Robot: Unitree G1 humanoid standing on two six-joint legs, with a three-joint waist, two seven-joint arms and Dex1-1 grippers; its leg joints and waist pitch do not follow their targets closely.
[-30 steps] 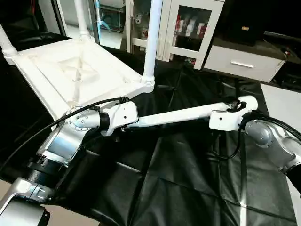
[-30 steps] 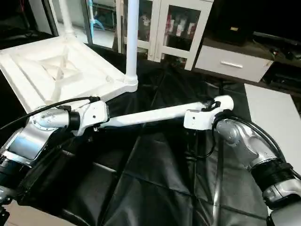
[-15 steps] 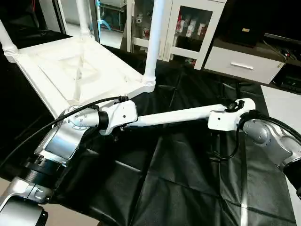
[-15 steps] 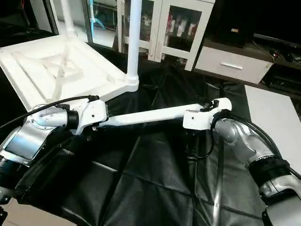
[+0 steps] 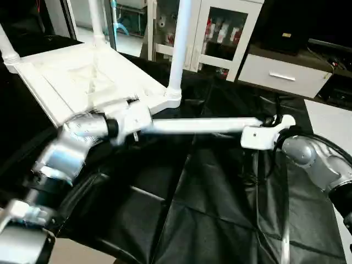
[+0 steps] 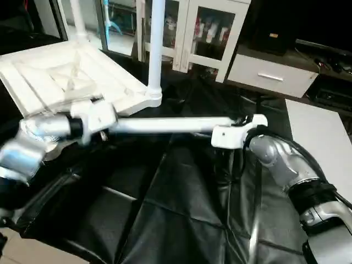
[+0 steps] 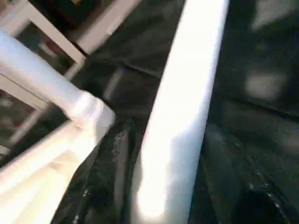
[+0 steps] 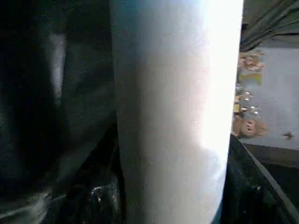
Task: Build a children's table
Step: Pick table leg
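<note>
Left eye view: you see the upturned table top (image 5: 82, 82) at about ten o'clock, resting on a black cloth (image 5: 209, 214), ribbed underside up. Three legs stand in its corner sockets; the nearest upright leg (image 5: 179, 49) rises at twelve o'clock. The fourth leg (image 5: 201, 125) lies almost level across the middle, carried between both arms.

The left gripper (image 5: 132, 118) holds the leg's end at nine o'clock, just beside the top's near corner; motion blur hides its fingers, so you cannot tell how they stand. The right gripper (image 5: 264, 136) is at the three o'clock end, and from the right wrist view the tube sits between its fingers, apparently clamped on it.

Expect the loose leg to feel light, stiff and hollow, with a smooth, slippery plastic surface. Your two-ended hold looked sensible: it probably kept the long tube from swinging. The open socket seems to hide behind your left arm.
</note>
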